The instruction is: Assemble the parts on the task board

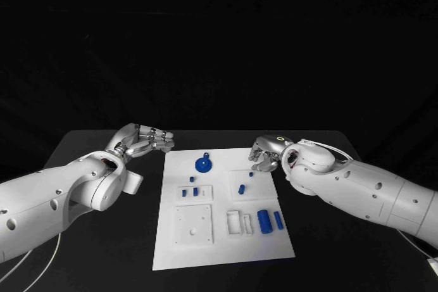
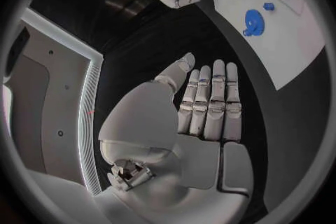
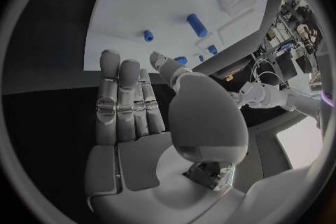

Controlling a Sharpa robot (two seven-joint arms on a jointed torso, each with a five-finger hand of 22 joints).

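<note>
I judge nothing started: my left robot hand [image 1: 144, 141] hovers released at the task board's [image 1: 228, 251] far left corner, blue parts [image 1: 266, 221] lie loose on it, right robot hand [image 1: 266, 154] released; next, pick one.

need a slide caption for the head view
Both hands, left hand and right hand, hover empty beside the task board, blue parts untouched.
</note>
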